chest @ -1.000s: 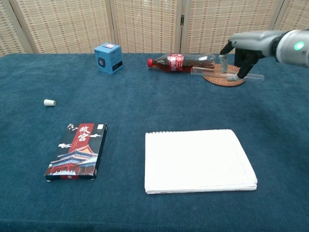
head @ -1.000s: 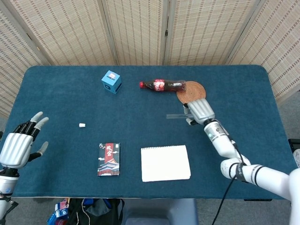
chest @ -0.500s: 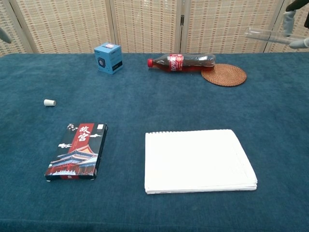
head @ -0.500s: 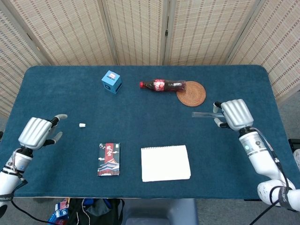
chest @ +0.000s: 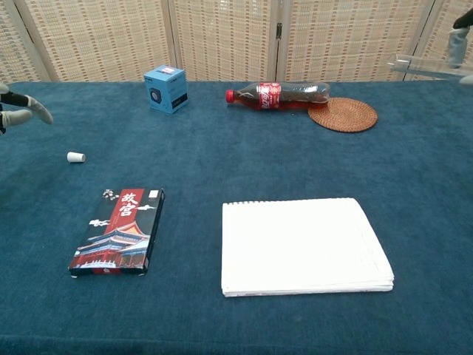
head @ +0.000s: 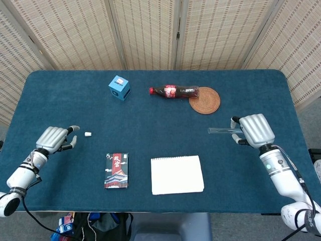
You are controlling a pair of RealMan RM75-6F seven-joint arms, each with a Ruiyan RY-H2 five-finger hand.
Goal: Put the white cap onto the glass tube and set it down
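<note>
The small white cap (head: 88, 134) (chest: 75, 157) lies on the blue table at the left. My left hand (head: 53, 139) hovers just left of it, fingers partly curled and apart, holding nothing; only its fingertips (chest: 22, 107) show at the chest view's left edge. My right hand (head: 255, 130) holds the clear glass tube (head: 220, 130) (chest: 425, 66) level above the table's right side, its open end pointing left. In the chest view the right hand (chest: 462, 37) is cut by the frame's right edge.
A blue box (head: 119, 87), a lying cola bottle (head: 174, 91) and a woven coaster (head: 204, 99) sit along the back. A dark card box (head: 116, 170) and a white notepad (head: 177, 174) lie near the front. Folding screens stand behind the table (head: 150, 125).
My right hand has lifted the tube off the coaster area and carried it right and toward the front. My left hand has come in from the left edge toward the cap.
</note>
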